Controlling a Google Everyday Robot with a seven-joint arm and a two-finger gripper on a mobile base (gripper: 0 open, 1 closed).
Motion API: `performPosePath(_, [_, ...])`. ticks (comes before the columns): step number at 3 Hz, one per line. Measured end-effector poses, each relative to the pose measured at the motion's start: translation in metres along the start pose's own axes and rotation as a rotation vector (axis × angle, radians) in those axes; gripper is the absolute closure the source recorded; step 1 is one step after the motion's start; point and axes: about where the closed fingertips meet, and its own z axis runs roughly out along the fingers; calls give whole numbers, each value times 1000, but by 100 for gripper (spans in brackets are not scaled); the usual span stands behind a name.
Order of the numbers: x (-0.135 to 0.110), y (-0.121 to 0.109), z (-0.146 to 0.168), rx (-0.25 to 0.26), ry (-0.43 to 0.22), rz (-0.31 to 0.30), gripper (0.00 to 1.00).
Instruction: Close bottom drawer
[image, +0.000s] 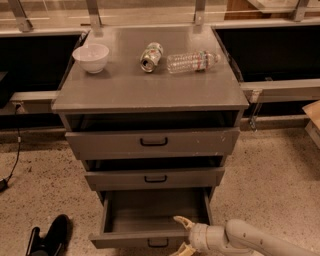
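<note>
Currently: 1 bottom drawer (150, 212), lowest of 3, standing pulled out. 1 gripper (178, 235) at its front panel's right end, fingers apart astride the panel, apparently positioned for pushing inward.

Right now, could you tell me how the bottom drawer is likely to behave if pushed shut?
The bottom drawer looks like a rigid box, so it should probably slide as one piece. It appears empty, so likely light. The open tool sits beside the handle, so an off-centre push might skew it.
</note>
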Motion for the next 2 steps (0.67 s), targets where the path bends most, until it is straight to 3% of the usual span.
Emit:
performPosePath(1, [47,3,-7,15,52,19,42])
performPosePath(2, [72,8,-12,30,59,-26,65])
